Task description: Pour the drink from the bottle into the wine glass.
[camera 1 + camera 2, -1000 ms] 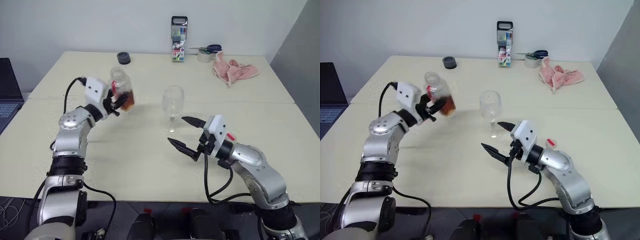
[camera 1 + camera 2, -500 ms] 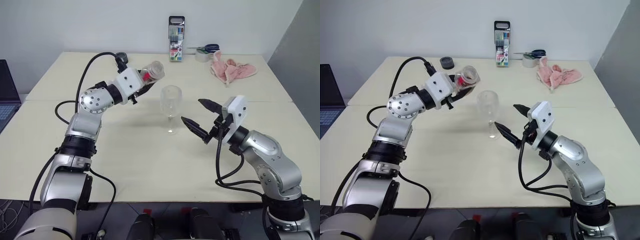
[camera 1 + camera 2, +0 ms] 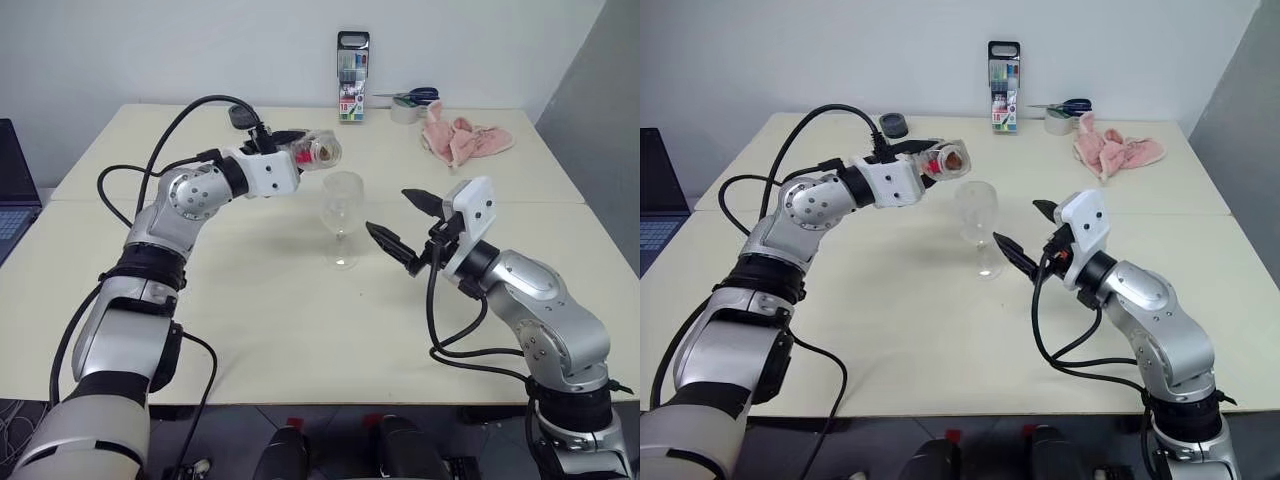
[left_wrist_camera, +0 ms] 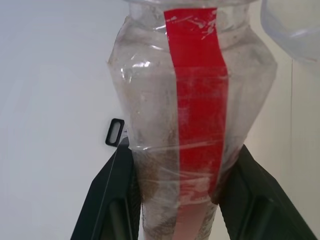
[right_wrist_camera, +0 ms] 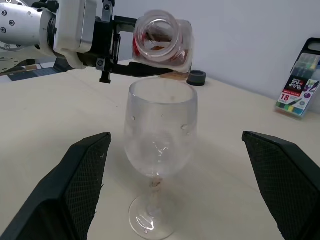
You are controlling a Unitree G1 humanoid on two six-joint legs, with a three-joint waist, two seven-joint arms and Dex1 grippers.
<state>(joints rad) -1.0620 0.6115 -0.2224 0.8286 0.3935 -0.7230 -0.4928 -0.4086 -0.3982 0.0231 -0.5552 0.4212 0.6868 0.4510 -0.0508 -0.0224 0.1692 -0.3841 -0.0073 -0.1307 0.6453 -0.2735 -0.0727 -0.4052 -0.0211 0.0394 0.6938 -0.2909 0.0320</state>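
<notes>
The bottle [image 3: 320, 152] lies tipped about level in the air, with my left gripper [image 3: 298, 154] shut on its body. Its uncapped mouth [image 5: 156, 27] faces the wine glass from just above and behind the rim. Amber drink [image 4: 156, 175] lies along the bottle's lower side beside the red label strip [image 4: 197, 100]. The wine glass [image 3: 342, 208] stands upright at mid-table, its bowl [image 5: 160, 135] clear with a few droplets. My right gripper [image 3: 400, 222] hangs open just right of the glass, and its fingers [image 5: 82, 175] point toward the glass without touching it.
A tall marker case [image 3: 352, 62] stands at the table's far edge. Scissors on a tape roll [image 3: 410, 103] and a pink cloth [image 3: 458, 138] lie far right. A black round lid [image 3: 240, 115] sits far left of centre. A laptop [image 3: 14, 185] is at the left edge.
My left arm carried the bottle right, up to the glass, and rolled it from nearly upright onto its side. The right gripper rose a little and stays open beside the glass.
</notes>
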